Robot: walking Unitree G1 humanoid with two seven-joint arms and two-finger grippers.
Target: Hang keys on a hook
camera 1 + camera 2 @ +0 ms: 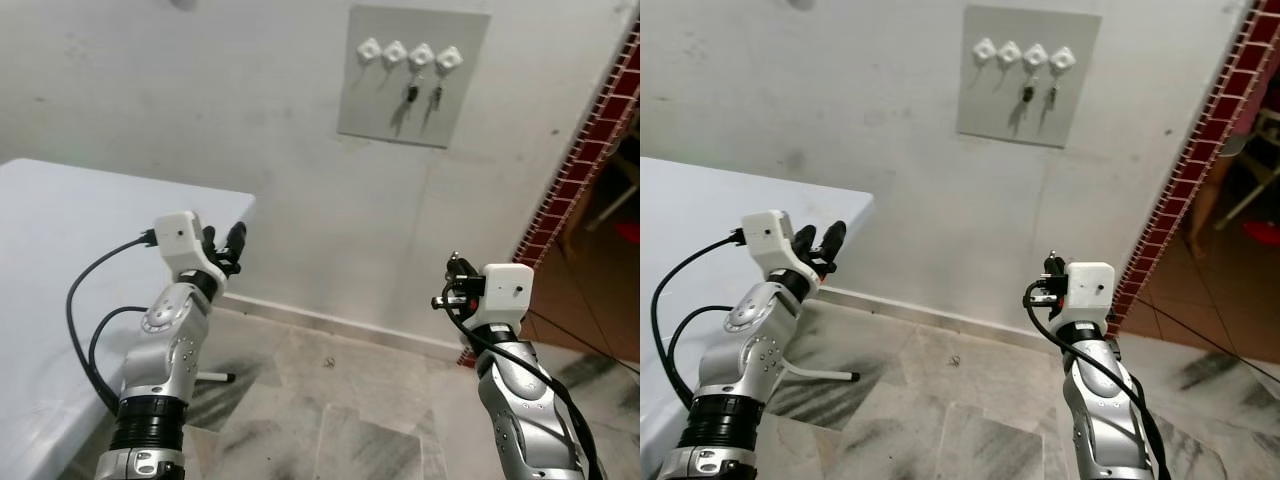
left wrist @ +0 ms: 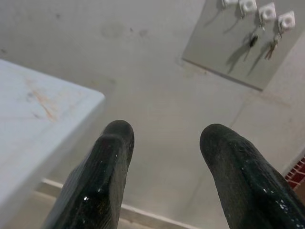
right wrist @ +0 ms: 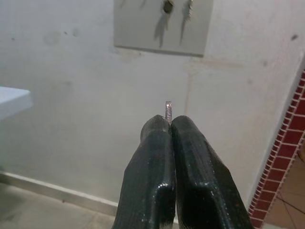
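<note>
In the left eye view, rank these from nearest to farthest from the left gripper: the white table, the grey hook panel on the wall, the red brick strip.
From the left gripper:
1. White table, right beside it on the robot's left.
2. Grey hook panel, on the wall above and to the right, carrying four white hooks and two hung keys.
3. Red brick strip, at the far right edge of the wall.

The left gripper point(image 2: 167, 138) holds its 2 black fingers point(image 2: 102, 181) spread apart before a pale wall point(image 2: 143, 71), with the corner of a white table point(image 2: 38, 114) beside them and a grey board point(image 2: 233, 43) carrying white hooks point(image 2: 267, 12) and 2 hanging keys point(image 2: 252, 40).
</note>
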